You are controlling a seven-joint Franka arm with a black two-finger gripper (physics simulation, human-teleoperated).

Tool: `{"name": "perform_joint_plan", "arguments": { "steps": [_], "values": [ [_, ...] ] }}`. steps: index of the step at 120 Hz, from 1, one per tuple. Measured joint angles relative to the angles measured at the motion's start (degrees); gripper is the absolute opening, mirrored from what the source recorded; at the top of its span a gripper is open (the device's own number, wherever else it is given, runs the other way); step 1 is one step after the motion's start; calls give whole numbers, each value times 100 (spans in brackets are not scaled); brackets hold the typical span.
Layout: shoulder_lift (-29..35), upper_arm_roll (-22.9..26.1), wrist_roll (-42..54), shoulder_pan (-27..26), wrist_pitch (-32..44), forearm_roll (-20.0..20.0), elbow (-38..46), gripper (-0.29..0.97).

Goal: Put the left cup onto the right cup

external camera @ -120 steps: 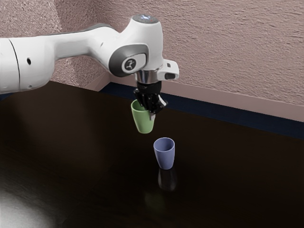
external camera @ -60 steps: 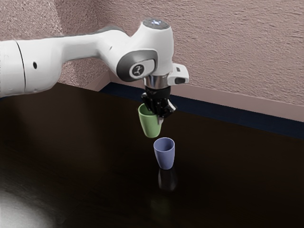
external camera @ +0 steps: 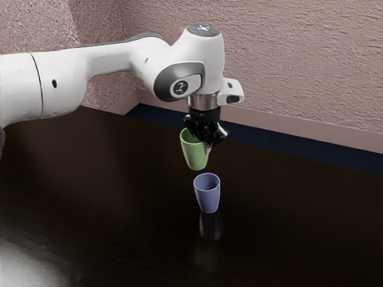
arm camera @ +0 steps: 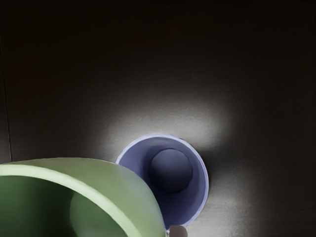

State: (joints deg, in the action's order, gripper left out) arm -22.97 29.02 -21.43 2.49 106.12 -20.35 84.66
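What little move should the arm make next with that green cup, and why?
Probably a small sideways shift toward the exterior view's right, before any lowering. The claw holds the green cup in the air, slightly tilted. Its base seems to hang a little toward that view's left of the blue cup, which stands upright with its mouth open, so the two are not squarely lined up.

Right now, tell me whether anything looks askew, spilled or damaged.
Only the green cup: pinched by its rim in the fingers, it hangs slightly tilted, above the blue cup and a little toward the exterior view's left. The blue cup stands upright on the table. Nothing looks spilled or damaged.
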Motion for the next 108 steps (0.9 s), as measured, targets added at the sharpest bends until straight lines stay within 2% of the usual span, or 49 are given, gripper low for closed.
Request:
{"name": "perform_joint_plan", "arguments": {
  "steps": [108],
  "values": [
    [-187, 16, -382, -142, -5, -26, -54, -10]
  ]
}}
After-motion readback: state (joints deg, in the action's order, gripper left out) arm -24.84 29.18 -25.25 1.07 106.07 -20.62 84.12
